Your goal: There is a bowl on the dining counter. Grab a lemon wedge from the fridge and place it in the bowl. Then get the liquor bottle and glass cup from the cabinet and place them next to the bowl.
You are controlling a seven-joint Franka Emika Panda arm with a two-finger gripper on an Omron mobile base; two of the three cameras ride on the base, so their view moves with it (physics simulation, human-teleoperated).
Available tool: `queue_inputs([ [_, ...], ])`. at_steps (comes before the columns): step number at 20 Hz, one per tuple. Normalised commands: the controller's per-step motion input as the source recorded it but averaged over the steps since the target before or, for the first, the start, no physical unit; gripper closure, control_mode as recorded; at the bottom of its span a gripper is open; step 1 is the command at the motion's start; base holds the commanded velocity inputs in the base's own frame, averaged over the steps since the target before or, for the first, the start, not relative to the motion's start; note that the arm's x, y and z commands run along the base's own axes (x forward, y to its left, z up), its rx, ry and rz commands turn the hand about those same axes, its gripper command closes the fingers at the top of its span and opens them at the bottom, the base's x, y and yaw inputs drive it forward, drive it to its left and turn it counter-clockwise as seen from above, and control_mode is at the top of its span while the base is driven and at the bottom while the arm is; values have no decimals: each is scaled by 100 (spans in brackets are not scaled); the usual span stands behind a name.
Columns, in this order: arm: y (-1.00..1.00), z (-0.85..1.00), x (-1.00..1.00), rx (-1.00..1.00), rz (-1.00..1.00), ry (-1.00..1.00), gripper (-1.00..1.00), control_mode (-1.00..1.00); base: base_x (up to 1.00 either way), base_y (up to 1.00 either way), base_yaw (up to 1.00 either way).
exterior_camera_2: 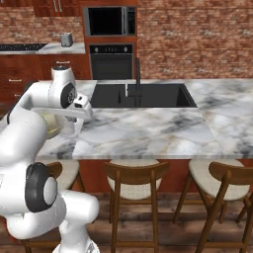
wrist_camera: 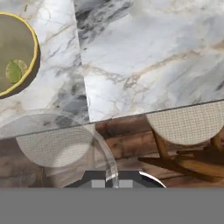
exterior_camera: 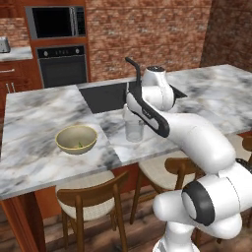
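A clear glass cup (exterior_camera: 134, 130) is upright at the dining counter's (exterior_camera: 39, 113) front part, right of the bowl. My gripper (wrist_camera: 112, 183) is shut on its rim from above, and the cup's wall (wrist_camera: 57, 148) curves past the fingertips. Whether the cup's base touches the marble I cannot tell. The yellow-rimmed bowl (exterior_camera: 76, 139) sits a hand's width to the cup's left, with a green-yellow lemon wedge (wrist_camera: 15, 71) lying inside the bowl (wrist_camera: 13, 52). The liquor bottle is out of view.
A dark sink (exterior_camera: 106, 96) with a black faucet (exterior_camera: 133, 66) lies behind the cup. Wooden stools (exterior_camera: 93, 194) stand under the counter's front edge. An oven (exterior_camera: 63, 64) and a microwave (exterior_camera: 55, 22) are on the far wall.
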Motion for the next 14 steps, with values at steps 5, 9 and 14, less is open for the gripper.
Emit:
queue_inputs([
  [5, 7, -56, 61, 0, 0, 0, 100, -100, 0, 0, 0],
  [9, 11, -52, 55, 0, 0, 0, 100, -100, 0, 0, 0],
  [14, 20, -44, 62, 0, 0, 0, 100, -100, 0, 0, 0],
])
